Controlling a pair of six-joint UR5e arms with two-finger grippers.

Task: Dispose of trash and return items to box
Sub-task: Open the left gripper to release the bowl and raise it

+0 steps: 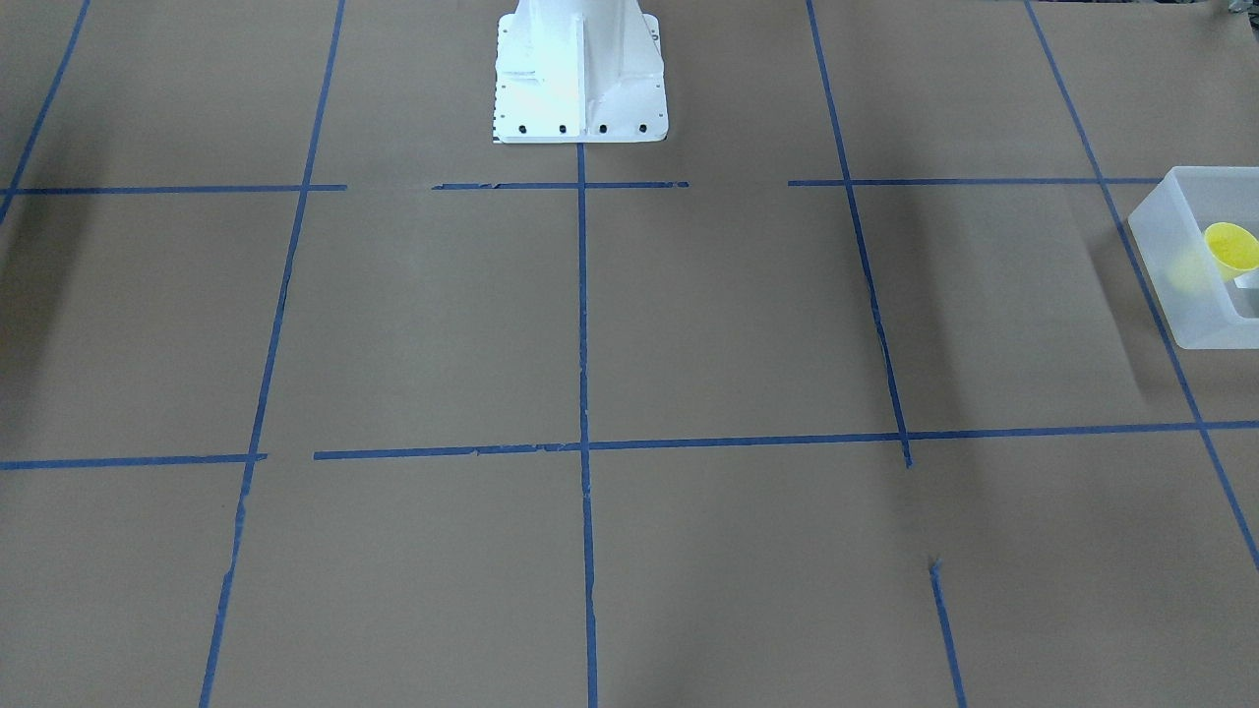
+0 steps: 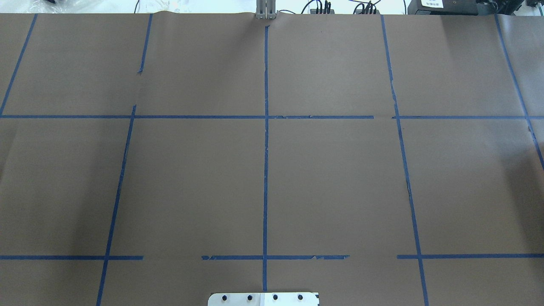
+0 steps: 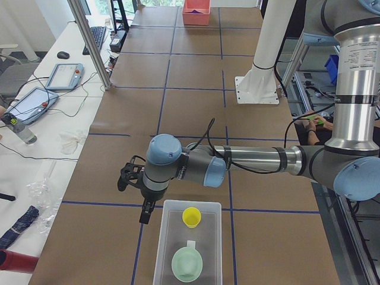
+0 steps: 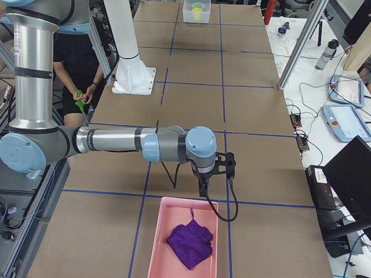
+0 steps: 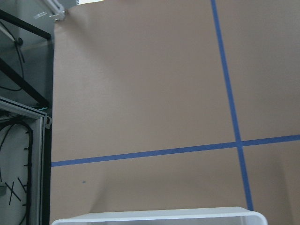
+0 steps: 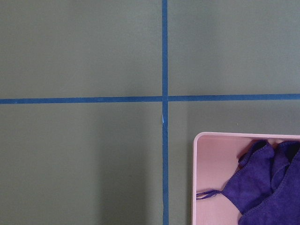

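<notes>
The frosted box (image 3: 160, 249) stands at the table's left end and holds the yellow cup (image 3: 191, 217) and the mint-green bowl (image 3: 187, 263). The box (image 1: 1170, 285) and the cup (image 1: 1231, 248) also show at the right edge of the front-facing view. The box rim (image 5: 154, 215) shows in the left wrist view. My left gripper (image 3: 144, 212) hangs just beyond the box's far left corner; I cannot tell whether it is open or shut. My right gripper (image 4: 202, 189) hangs by the pink tray (image 4: 168, 220); I cannot tell its state either.
The pink tray holds a purple cloth (image 4: 190, 243), which also shows in the right wrist view (image 6: 262, 187). The white robot base (image 1: 580, 79) stands at the table's middle rear. A person (image 4: 75, 63) sits behind the robot. Tablets and cables lie beside the table (image 3: 35, 101).
</notes>
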